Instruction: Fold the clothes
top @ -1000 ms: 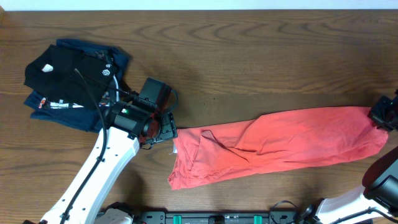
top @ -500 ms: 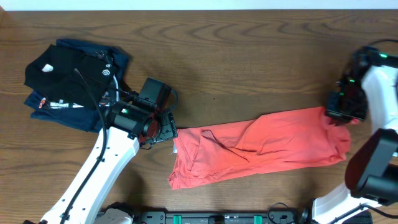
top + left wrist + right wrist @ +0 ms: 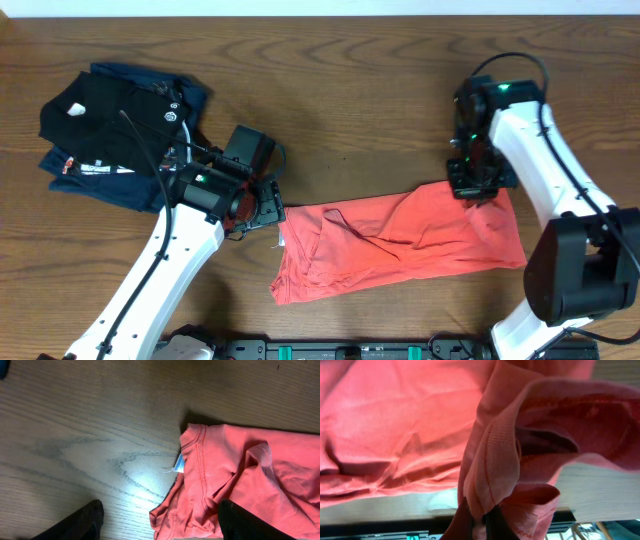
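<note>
The table (image 3: pixel 380 90) is dark brown wood with a strong swirling grain, bare over most of its width. A pale strip (image 3: pixel 320 6) runs along its far edge, and that is all of the room that shows. At the far left corner a folded black garment (image 3: pixel 110 120) with a white logo lies on top of a folded navy garment (image 3: pixel 190 88), well apart from the work.

The coral T-shirt (image 3: pixel 400 245) lies in the near middle of the table as a long, rumpled band. Its long axis runs left to right, rising slightly toward the right. The collar end points left, and its small white neck label (image 3: pixel 179 463) sticks out over the wood.

The left tool (image 3: pixel 268 205) sits just beside that collar end, its jaws spread wide and grasping nothing. In its wrist view the dark fingers (image 3: pixel 80 522) flank the collar edge.

The right tool (image 3: pixel 478 185) is over the shirt's far right corner, clenched on a bunched fold of the fabric — its wrist view shows a stitched edge pinched at the fingertips (image 3: pixel 482 520).
</note>
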Action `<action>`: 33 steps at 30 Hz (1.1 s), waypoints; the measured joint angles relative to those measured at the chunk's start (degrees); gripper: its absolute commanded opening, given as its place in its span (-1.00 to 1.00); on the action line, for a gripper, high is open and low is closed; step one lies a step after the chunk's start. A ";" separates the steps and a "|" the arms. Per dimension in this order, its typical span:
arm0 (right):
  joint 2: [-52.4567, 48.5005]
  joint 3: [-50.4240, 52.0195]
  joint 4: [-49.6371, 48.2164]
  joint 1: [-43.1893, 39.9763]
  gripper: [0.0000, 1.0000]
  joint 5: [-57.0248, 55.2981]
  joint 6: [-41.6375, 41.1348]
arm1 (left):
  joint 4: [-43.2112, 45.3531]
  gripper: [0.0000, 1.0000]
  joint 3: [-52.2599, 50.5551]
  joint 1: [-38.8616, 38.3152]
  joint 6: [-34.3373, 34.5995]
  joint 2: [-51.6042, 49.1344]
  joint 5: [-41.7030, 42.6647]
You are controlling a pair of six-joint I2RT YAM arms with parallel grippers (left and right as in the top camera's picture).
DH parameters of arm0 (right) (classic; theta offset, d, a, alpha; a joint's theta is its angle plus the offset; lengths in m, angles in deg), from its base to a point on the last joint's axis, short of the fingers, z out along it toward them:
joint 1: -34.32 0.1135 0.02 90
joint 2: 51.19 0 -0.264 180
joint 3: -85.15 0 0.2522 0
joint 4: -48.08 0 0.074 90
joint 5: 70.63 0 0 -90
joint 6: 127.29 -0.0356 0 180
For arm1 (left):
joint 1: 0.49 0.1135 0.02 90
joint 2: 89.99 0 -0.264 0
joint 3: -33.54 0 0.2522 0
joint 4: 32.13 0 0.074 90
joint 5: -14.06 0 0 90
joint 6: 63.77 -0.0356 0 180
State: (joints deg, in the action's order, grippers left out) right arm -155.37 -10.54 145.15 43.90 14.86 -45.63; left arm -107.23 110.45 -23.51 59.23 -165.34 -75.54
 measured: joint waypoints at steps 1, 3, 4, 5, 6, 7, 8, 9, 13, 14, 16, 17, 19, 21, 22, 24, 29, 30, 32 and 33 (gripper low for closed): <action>0.00 0.74 -0.09 0.79 -0.97 0.00 -0.26 | -0.07 0.49 -0.02 0.00 0.00 0.00 0.00; -0.02 2.64 -0.68 2.19 -0.96 0.02 -0.63 | -0.13 0.49 0.00 0.00 0.00 0.00 0.00; -0.02 3.67 -1.11 2.82 -0.96 0.02 -0.79 | -0.15 0.50 0.00 0.00 0.00 0.00 0.00; 0.00 4.57 -1.46 3.34 -0.97 0.02 -0.96 | -0.15 0.50 0.00 0.00 0.00 0.00 0.02; 0.00 5.60 -1.70 3.85 -0.98 0.04 -1.33 | -0.15 0.50 -0.02 0.00 0.00 0.00 0.00; 0.00 6.60 -2.12 4.28 -0.98 0.07 -1.64 | -0.13 0.50 0.00 0.00 0.00 0.00 0.00; -0.02 7.39 -2.38 4.46 -0.97 0.24 -1.81 | -0.13 0.50 -0.02 0.00 0.00 0.00 0.00; -0.02 8.26 -2.95 4.90 -0.97 0.48 -1.99 | -0.15 0.50 -0.02 0.00 0.00 0.00 0.00; -0.02 11.10 -5.57 5.97 -0.98 2.16 -2.36 | -0.15 0.50 -0.02 0.00 0.00 0.00 0.00; -0.02 11.56 -6.16 6.32 -0.97 2.54 -2.40 | -0.15 0.49 -0.02 0.00 0.00 0.00 0.00; -0.02 12.07 -7.28 7.06 -0.97 3.13 -2.45 | -0.15 0.49 -0.02 0.00 0.00 0.00 0.00; -0.02 12.20 -7.82 7.50 -0.97 3.41 -2.58 | -0.13 0.50 -0.02 0.00 0.00 0.00 0.00; 0.00 12.22 -8.72 8.24 -0.97 3.93 -2.62 | -0.13 0.50 -0.02 0.00 0.00 0.00 0.00; 0.00 12.24 -9.09 9.05 -0.97 4.33 -2.62 | -0.15 0.49 0.00 0.00 0.00 0.00 0.00; -0.02 12.24 -9.09 9.49 -0.98 4.48 -2.62 | -0.15 0.50 0.00 0.00 0.00 0.00 0.00; 0.00 12.24 -9.11 10.62 -0.98 4.83 -2.62 | -0.15 0.49 0.00 0.00 0.00 0.00 0.00; -0.02 12.24 -9.05 12.09 -0.76 8.37 -1.03 | -0.15 0.49 0.00 0.00 0.00 0.00 0.00; -0.02 12.24 -9.05 12.11 -0.66 9.01 -0.50 | -0.15 0.49 0.00 0.00 0.00 0.00 0.00; -0.02 12.24 -9.01 12.09 -0.39 11.06 1.36 | -0.15 0.50 -0.02 0.00 0.00 0.00 0.00; 0.00 12.22 -9.03 12.09 -0.17 11.85 1.51 | -0.15 0.49 0.00 0.00 0.00 0.00 0.00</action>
State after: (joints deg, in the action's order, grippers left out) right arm -155.37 1.68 136.12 55.99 26.70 -44.12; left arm -107.39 110.45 -23.51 59.23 -165.34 -75.54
